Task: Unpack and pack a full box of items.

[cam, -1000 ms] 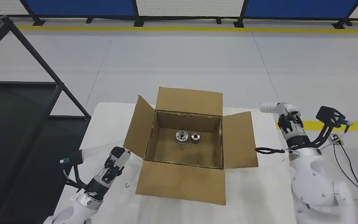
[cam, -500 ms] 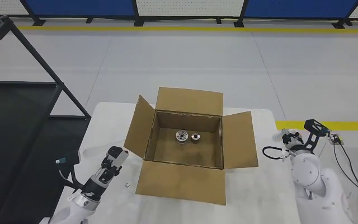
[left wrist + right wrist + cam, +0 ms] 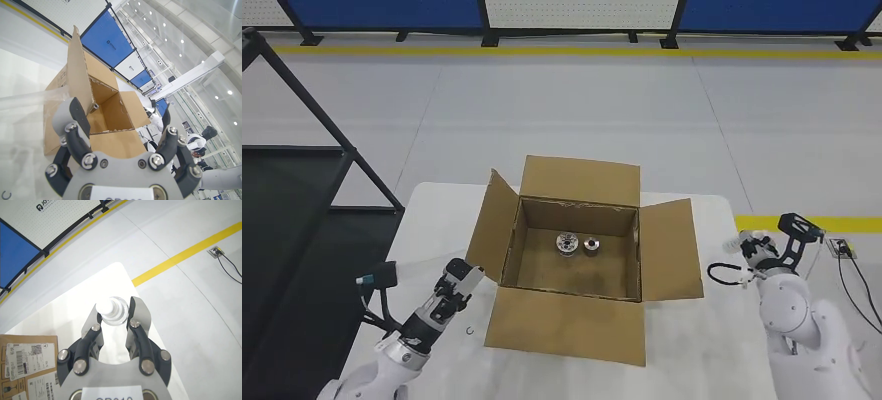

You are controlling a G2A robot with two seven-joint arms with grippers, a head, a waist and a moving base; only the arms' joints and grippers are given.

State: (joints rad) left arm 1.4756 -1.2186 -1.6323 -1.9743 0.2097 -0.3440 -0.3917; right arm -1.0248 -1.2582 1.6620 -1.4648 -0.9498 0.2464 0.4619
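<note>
An open cardboard box point(image 3: 567, 325) stands mid-table with its flaps spread. On its floor lie two small round metal parts point(image 3: 567, 242), side by side near the back wall. To the right of the box, close to the table's right edge, my right gripper point(image 3: 114, 313) is shut on a clear bottle with a white cap point(image 3: 107, 307); from above it is seen at the right gripper point(image 3: 749, 244). My left gripper point(image 3: 122, 115) is open and holds nothing, just left of the box's left flap point(image 3: 79, 75), seen from above as the left gripper point(image 3: 459, 273).
A small C-shaped ring point(image 3: 471, 332) lies on the white table point(image 3: 442, 220) between the left arm and the box front. The box's right flap point(image 3: 28, 351) carries labels. A black frame point(image 3: 302, 170) stands off the table's left side.
The right arm came down and toward the front from beyond the box's right flap, carrying the bottle to the table's right edge. The left gripper shifted slightly toward the box.
</note>
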